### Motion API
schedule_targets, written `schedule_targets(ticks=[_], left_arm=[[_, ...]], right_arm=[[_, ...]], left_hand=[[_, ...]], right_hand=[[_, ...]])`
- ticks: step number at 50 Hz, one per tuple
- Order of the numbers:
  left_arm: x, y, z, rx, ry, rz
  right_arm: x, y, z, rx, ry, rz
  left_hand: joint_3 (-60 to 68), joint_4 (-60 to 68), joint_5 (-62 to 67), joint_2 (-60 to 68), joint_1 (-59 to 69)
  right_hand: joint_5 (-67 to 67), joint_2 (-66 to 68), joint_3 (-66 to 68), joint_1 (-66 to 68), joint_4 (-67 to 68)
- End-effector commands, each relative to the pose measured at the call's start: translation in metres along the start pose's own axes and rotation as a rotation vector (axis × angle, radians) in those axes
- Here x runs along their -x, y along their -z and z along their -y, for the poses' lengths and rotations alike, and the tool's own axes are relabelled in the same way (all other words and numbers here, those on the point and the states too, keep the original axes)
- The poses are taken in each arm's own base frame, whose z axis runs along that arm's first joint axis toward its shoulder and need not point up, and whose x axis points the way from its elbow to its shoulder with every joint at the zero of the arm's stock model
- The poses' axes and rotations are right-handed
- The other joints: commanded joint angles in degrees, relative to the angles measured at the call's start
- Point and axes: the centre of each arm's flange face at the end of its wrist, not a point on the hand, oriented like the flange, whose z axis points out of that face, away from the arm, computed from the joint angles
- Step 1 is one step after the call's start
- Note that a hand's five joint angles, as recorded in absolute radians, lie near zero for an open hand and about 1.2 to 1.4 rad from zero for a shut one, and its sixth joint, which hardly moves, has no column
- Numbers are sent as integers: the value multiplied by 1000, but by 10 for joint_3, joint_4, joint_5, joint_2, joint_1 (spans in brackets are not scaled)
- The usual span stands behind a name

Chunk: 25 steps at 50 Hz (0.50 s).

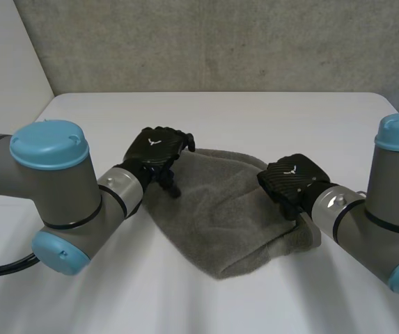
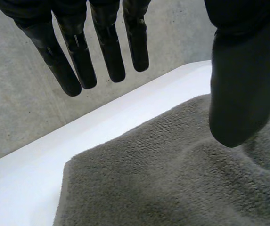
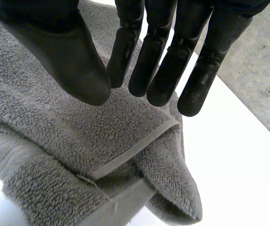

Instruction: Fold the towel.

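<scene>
**Left robot hand open, right mostly closed at a folded grey towel, nothing gripped**

A grey terry-cloth towel (image 1: pixel 227 216) lies mid-way across the white surface (image 1: pixel 220 111), between the two arms. It is bunched into a rough, doubled-over shape with one point towards the camera. A grey concrete wall (image 1: pixel 220 42) stands behind the far edge of the surface.

The left robot hand (image 1: pixel 156 149) is at the towel's far left corner. In the left wrist view its fingers (image 2: pixel 109 52) are straight and spread, reaching out past the towel's far edge. Its thumb (image 2: pixel 241 84) is well apart from them, over the pile. No cloth is between thumb and fingers, so the hand is open and grips nothing.

The right robot hand (image 1: pixel 293 179) is at the towel's right edge. In the right wrist view its fingers (image 3: pixel 160 52) are straight and side by side, with the thumb (image 3: pixel 64 56) tip close beside the nearest fingertip. It is mostly closed, above a folded-over corner with a flat hem band (image 3: pixel 130 153). I cannot tell whether the fingertips touch the cloth. Layers stack there, one flap lying over another.
</scene>
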Motion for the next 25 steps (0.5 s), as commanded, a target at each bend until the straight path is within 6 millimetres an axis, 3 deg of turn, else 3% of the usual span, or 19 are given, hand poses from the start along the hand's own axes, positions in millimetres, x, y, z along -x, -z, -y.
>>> schedule_targets(ticks=[1, 8, 11, 13, 16, 25], left_arm=[[8, -4, -4, 20, 9, 13], [-7, -4, -14, 49, 10, -34], [-16, -3, -18, 57, 7, -64], [-37, -2, -22, 63, 1, -134], [-51, -1, -29, 78, -1, -185], [-72, 3, -48, 124, -7, -243]], right_arm=[[-8, 11, -11, 38, -28, -14], [-27, 22, -33, 38, -85, -52], [-27, 23, -38, 41, -98, -43], [-23, 26, -47, 52, -122, -7], [-20, 28, -57, 70, -147, 17], [-18, 24, -71, 49, -147, -4]], left_hand=[[-70, -78, -163, -74, -77], [-77, -84, -170, -81, -84], [-77, -84, -170, -81, -84], [-77, -84, -170, -81, -84], [-77, -84, -170, -81, -84], [-65, -73, -158, -69, -72]], right_hand=[[-157, -160, -158, -157, -162], [-280, -283, -281, -279, -285], [-278, -281, -279, -278, -283], [-272, -275, -272, -271, -276], [-272, -275, -272, -271, -276], [-270, -273, -271, -269, -275]])
